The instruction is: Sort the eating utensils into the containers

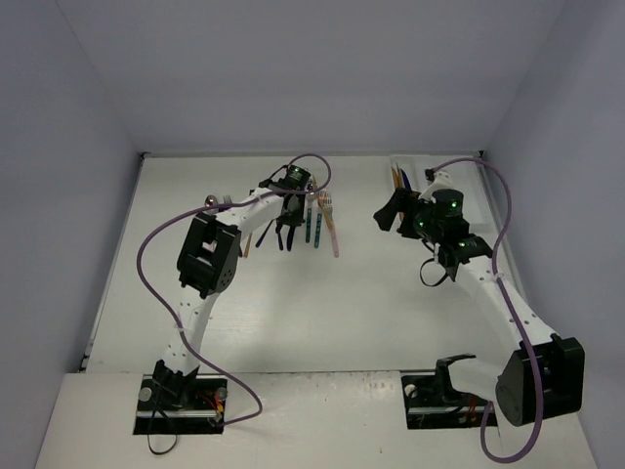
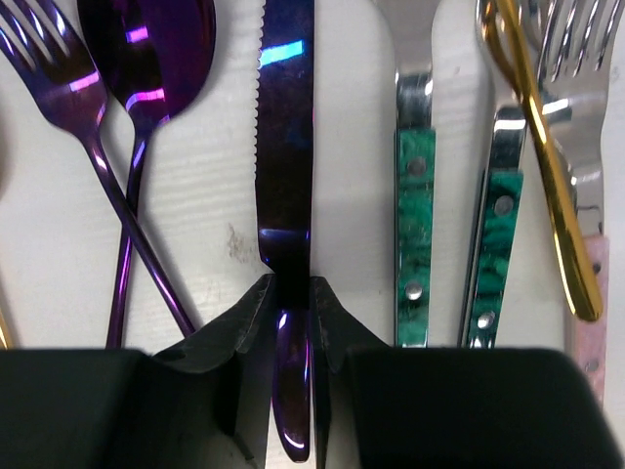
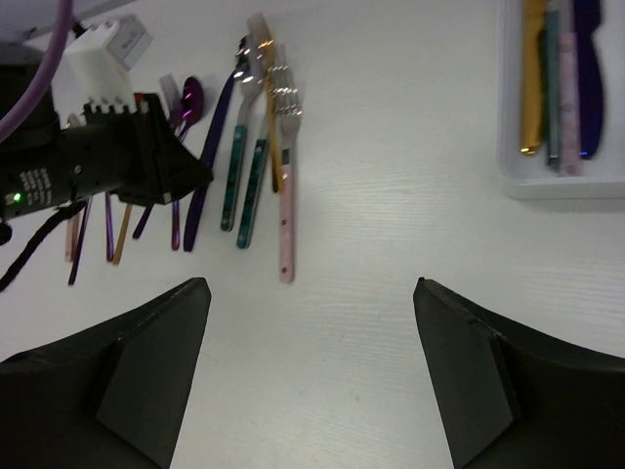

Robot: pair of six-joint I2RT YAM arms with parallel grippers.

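**Left claw** (image 2: 291,285): low over the counter (image 3: 391,244), jaws pinched on the handle of the dark knife (image 2: 285,147). The knife lies flat and is not lifted.

**Right claw** (image 3: 311,285): jaws wide apart, nothing between them. It hovers over bare counter between the loose row and the tray (image 3: 557,184).

**Sorted, in tray:** four pieces lying lengthwise, touching or just beside one another: gold piece (image 3: 532,78), teal piece (image 3: 552,88), pink piece (image 3: 568,98), blue piece (image 3: 588,68). Most of the tray shows, with the pieces in its leftmost compartment.

**Unsorted, on counter, well apart from tray:**
- purple fork (image 2: 68,88) and purple spoon (image 2: 156,49), handles crossed
- the knife, in the grip
- two teal handles (image 2: 414,234), side by side
- gold utensil (image 2: 547,147), laid slantwise over a silver fork (image 2: 581,59)
- pink handle (image 2: 586,303), at the row's edge
- a few thin pieces beyond the purple pair (partly hidden by the left arm, type unclear)

**Progress, judged:** roughly a third done. The knife is the item in hand, and most of the row has yet to be carried over.
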